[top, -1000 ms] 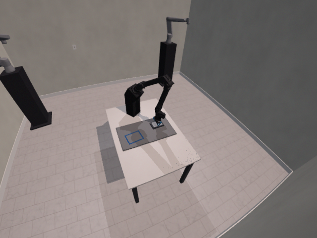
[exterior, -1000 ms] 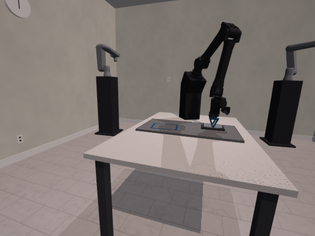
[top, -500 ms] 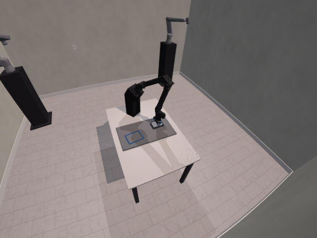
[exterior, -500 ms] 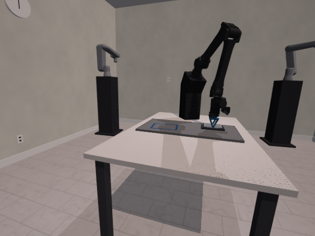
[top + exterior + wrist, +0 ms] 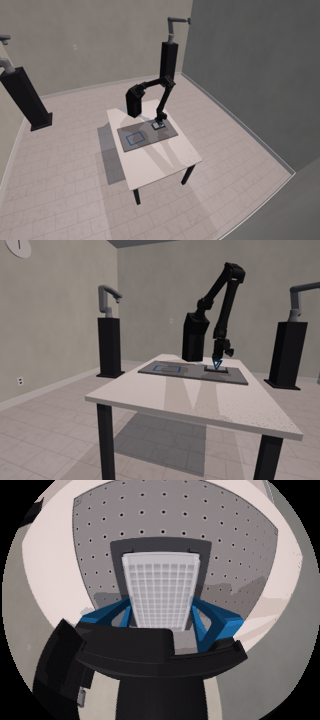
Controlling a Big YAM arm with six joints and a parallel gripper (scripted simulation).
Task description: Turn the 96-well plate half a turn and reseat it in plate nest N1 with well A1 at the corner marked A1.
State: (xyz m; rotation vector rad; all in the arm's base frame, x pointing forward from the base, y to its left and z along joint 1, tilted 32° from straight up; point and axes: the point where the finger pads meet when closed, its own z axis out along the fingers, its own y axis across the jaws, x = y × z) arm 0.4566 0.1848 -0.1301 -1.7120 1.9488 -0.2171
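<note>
The white 96-well plate (image 5: 162, 588) sits in the dark plate nest N1 (image 5: 160, 550) on the grey deck. It also shows in the top view (image 5: 156, 125) and in the exterior view (image 5: 215, 368). My gripper (image 5: 161, 599) reaches straight down onto it, and its blue fingers press against the plate's two long sides near the near end. The gripper is shut on the plate, which still rests flat in the nest. The gripper also shows in the top view (image 5: 158, 123) and in the exterior view (image 5: 217, 365). The plate's cut corner and the A1 mark are too small to tell.
The bench spot B1, a blue taped outline (image 5: 135, 138), lies at the other end of the grey deck (image 5: 147, 135); it also shows in the exterior view (image 5: 166, 368). The arm's black base block (image 5: 134, 102) stands behind the deck. Black pedestals with grey jointed arms are on the floor around the table.
</note>
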